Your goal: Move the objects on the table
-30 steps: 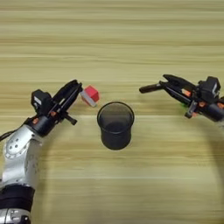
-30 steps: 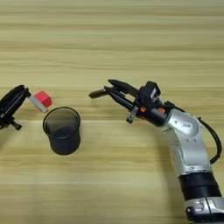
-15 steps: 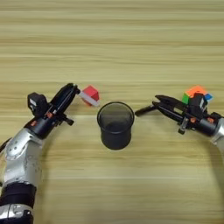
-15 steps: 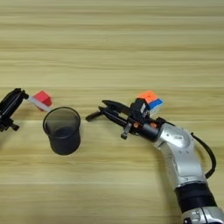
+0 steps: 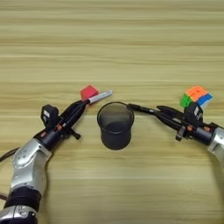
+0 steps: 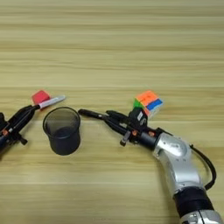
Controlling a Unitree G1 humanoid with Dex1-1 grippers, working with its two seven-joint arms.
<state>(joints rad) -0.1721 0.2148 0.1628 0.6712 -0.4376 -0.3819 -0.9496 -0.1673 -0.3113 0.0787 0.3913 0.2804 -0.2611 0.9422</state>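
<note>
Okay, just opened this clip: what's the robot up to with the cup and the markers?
Both arms reach toward the black mesh cup, which stands upright mid-table. The left gripper holds the white marker, whose tip is behind the cup's back rim, with the red cube just behind it. The right gripper holds the black marker, whose tip is near the cup's right rim. The puzzle cube sits behind the right arm. Neither marker is in the cup yet.

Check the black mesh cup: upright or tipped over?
Upright. The black mesh cup stands on its base on the table, its round open rim facing up; its inside looks dark, so contents cannot be told.
</note>
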